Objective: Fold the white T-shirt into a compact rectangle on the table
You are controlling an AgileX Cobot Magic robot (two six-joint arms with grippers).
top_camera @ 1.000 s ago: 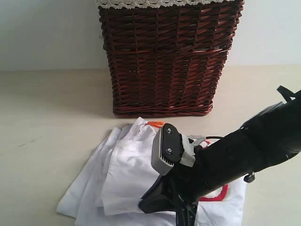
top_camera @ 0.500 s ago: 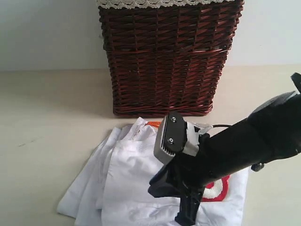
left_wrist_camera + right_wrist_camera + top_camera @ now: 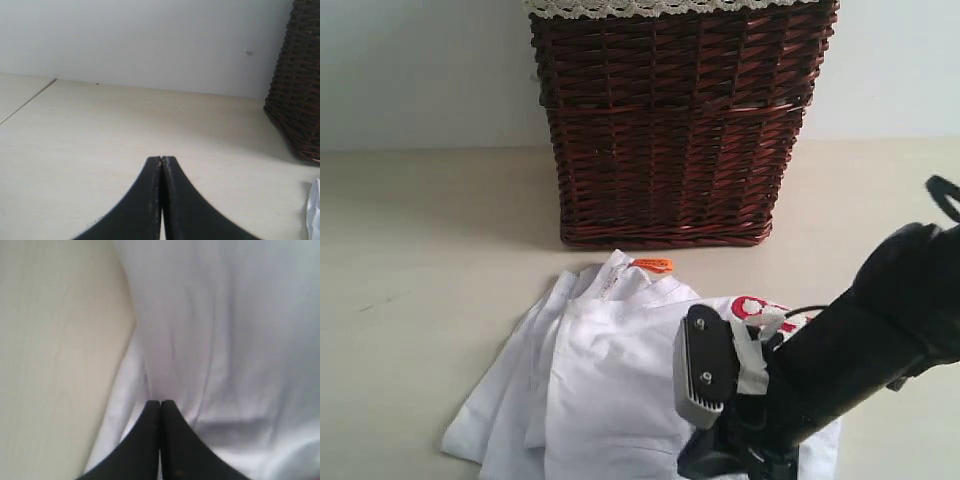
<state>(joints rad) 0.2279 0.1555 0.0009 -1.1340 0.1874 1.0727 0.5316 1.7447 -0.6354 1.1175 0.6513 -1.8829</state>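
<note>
T-shirt lies lengthwise toward basket, neck tag end nearest it.

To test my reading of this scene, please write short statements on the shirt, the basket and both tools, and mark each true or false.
1. The wicker basket stands on the table beyond the white T-shirt. True.
2. The left tool is open. False: it is closed, over bare table.
3. The right tool is closed, over the T-shirt. True.
4. The T-shirt lies inside the basket. False: it lies on the table before it.
5. The orange neck tag is hidden. False: it shows.
</note>
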